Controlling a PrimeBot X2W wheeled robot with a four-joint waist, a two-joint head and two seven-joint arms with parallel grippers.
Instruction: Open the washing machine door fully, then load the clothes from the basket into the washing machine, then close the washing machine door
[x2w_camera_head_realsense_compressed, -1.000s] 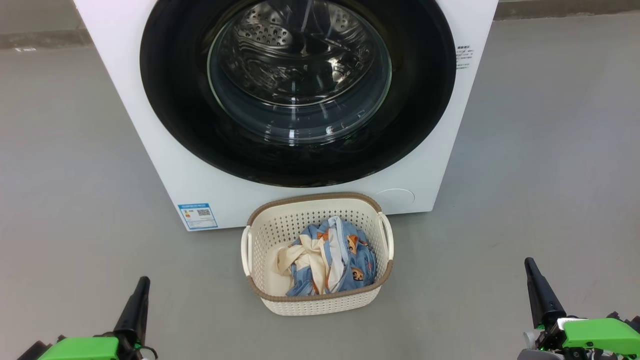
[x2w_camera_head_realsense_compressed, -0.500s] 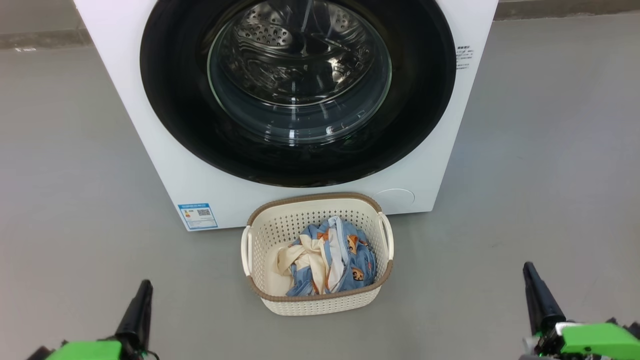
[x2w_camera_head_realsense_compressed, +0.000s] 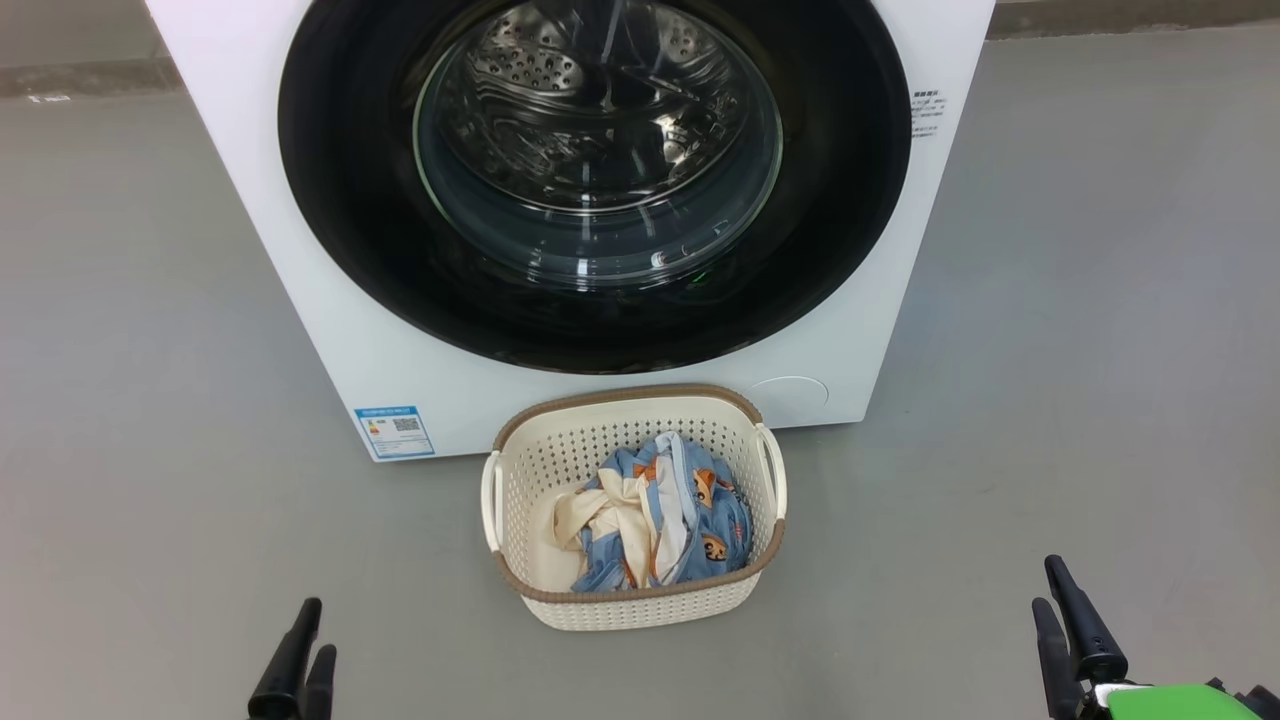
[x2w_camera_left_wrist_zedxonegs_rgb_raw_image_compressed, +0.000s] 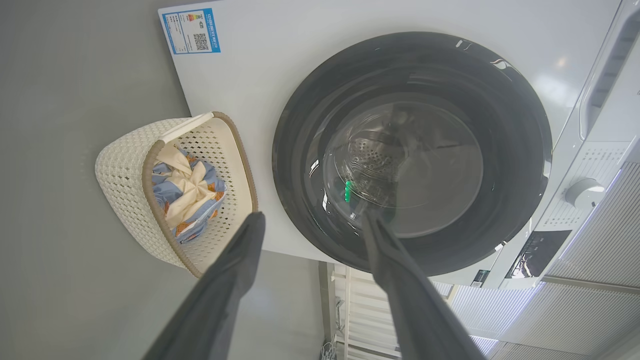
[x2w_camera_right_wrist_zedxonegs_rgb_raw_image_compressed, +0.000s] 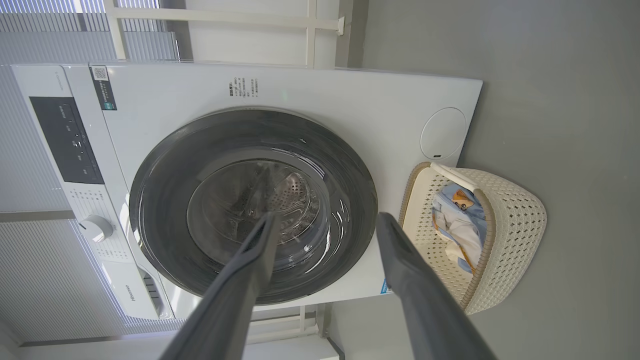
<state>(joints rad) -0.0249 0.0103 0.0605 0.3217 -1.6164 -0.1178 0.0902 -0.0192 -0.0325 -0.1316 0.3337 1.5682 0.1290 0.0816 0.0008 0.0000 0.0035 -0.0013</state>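
Before one washing machine (x2w_camera_head_realsense_compressed: 330, 340), one basket (x2w_camera_head_realsense_compressed: 640, 391), left hand (x2w_camera_head_realsense_compressed: 320, 627), right hand (x2w_camera_head_realsense_compressed: 1046, 582), both spread, empty

Black door (x2w_camera_head_realsense_compressed: 340, 230), white machine (x2w_camera_head_realsense_compressed: 470, 395), cream basket (x2w_camera_head_realsense_compressed: 640, 612)

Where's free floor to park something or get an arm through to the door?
Bare floor left of the basket, between the washing machine and the left gripper; same on its right, up to the right gripper. Crowded: the basket, holding the clothes, sits close below the washing machine door, little room between.
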